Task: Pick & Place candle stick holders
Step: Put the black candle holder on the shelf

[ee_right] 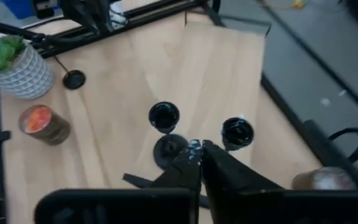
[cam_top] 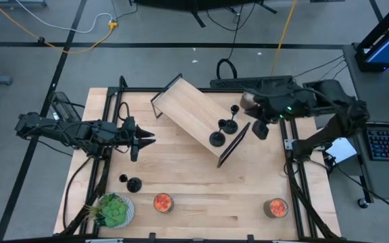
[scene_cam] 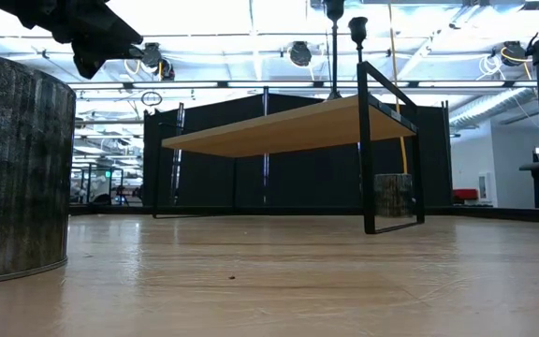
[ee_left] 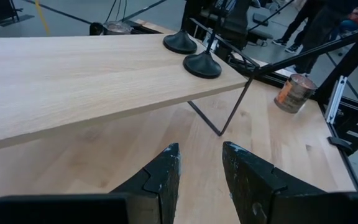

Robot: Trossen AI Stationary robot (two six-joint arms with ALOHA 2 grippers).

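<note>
- On the small wooden shelf (cam_top: 193, 113), which stood raised on a black frame near the middle of the surface (cam_top: 201, 182), two candle stick holders (cam_top: 217, 138) stood upright close together at the end nearest the right arm, seemingly set there as their drop-off spot.
- The third candle stick holder (cam_top: 134, 183) stood well apart from the shelf, down on the surface toward the potted plant (cam_top: 112, 210), so it looked like the one not yet moved.
- The right end effector (ee_right: 197, 151) hung just past the shelf's right end, above the two placed holders, with its fingers pressed together and nothing between them; I judged it had no grip on either holder.
- The left end effector (ee_left: 199, 171) hovered off the shelf's left side, pointed at the shelf, its fingers slightly spread and empty.
- Two jars with orange-red tops (cam_top: 163, 202) sat farther from the shelf, along the near edge of the surface, clear of the work.
- A grey jar (scene_cam: 17, 168) stood very near the low camera; its place relative to the shelf was hard to judge from there.
</note>
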